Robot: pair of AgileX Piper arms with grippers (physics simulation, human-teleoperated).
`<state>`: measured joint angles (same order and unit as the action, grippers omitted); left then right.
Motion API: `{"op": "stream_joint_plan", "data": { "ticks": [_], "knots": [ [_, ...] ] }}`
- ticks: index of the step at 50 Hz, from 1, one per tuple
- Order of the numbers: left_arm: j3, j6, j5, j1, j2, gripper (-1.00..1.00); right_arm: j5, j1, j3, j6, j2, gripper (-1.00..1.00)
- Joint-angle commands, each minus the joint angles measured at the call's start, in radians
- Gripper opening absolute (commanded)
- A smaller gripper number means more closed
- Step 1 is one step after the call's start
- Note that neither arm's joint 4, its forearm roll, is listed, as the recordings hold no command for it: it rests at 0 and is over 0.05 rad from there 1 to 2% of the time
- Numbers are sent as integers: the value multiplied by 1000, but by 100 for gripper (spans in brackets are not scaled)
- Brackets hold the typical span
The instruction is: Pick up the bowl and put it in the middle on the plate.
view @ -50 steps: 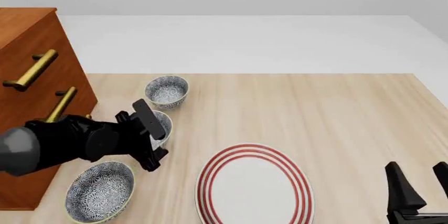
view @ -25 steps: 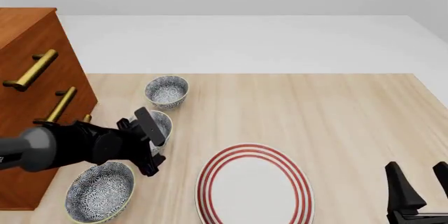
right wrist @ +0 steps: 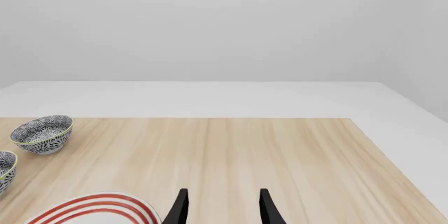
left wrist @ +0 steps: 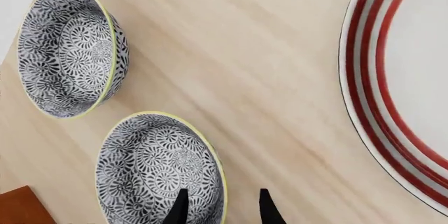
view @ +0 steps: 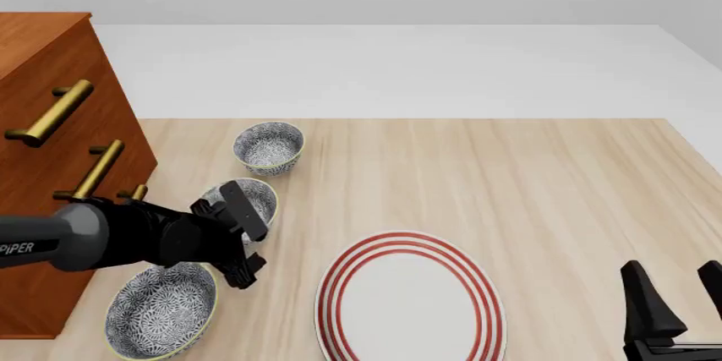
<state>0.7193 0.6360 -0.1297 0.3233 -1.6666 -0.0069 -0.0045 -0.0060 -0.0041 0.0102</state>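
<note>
Altogether three bowls (view: pixel 269 146), one plate (view: pixel 410 303).

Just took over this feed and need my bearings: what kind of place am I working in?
Probably a simulated tabletop test scene, dressed like a dining corner: a pale wood table, a wooden drawer cabinet with brass handles, patterned bowls and a red-ringed plate, all against plain, featureless grey walls.

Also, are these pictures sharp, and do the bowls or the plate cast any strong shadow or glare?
Front view: sharp, even light, only faint soft shadow under the bowl and none visible round the plate. Left wrist view: crisp pattern, no glare, no blur. Right wrist view: flat, uniform light, nothing out of focus.
</note>
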Motion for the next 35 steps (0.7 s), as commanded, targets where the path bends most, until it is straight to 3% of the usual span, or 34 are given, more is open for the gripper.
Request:
{"op": "stream_joint_plan", "data": {
  "ticks": [1,17,18,29,35],
  "knots": [
    [16,7,-10,-11,-19,100,2,0,-1,-1,-3,100],
    [21,14,-8,-16,-18,100,3,0,-1,1,-1,100],
    [23,12,-11,-17,-12,-100,3,0,-1,1,-1,100],
    [24,-5,-36,11,37,-100,0,0,0,1,0,100],
    [21,23,-53,7,77,-100,0,0,0,-1,-1,100]
  ]
}}
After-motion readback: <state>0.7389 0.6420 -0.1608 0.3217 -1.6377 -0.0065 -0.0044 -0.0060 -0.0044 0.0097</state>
